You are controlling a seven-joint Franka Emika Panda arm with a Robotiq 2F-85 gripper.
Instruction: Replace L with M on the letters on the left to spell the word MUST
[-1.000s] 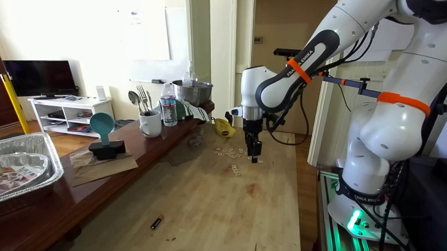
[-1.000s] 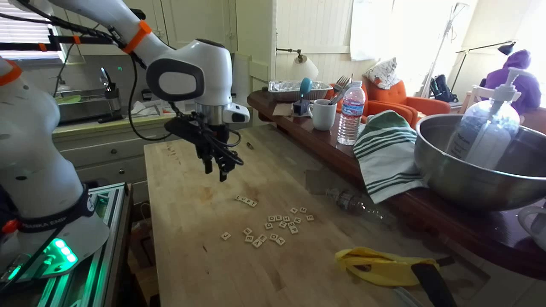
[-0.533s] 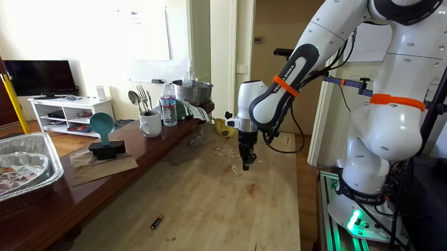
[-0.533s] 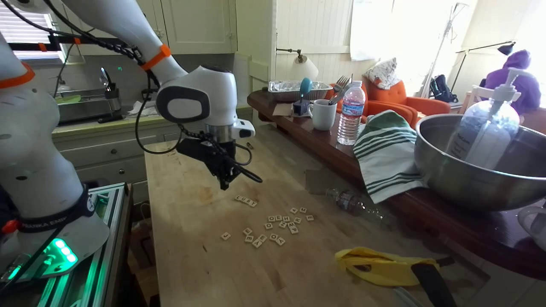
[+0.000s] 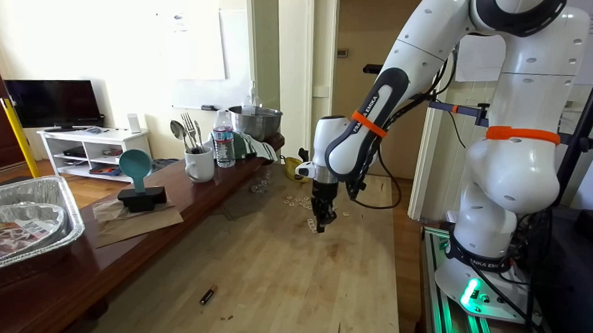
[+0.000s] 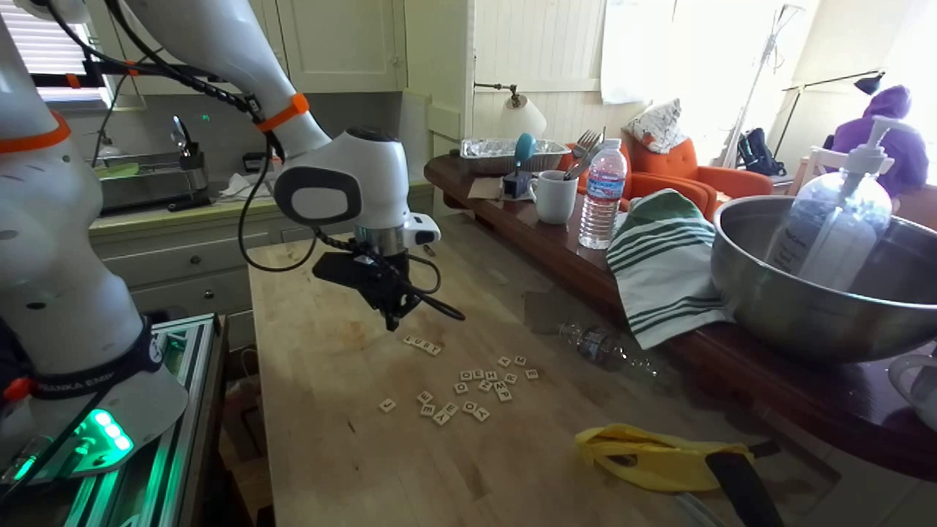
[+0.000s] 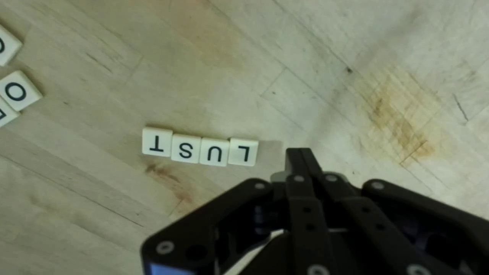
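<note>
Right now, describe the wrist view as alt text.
Four letter tiles, reading LUST upside down, lie in a row on a wooden tabletop. The closed gripper juts in from the bottom, near the L tile; more tiles show at the left edge.

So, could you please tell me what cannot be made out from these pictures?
Wrist view: parts of the letters on two tiles, cut off by the left edge.
An exterior view: whether one of the scattered tiles reads M or W; too small.
An exterior view: letters of the LUST row; too small.
An exterior view: some scattered tiles, hidden behind the fingers.
</note>
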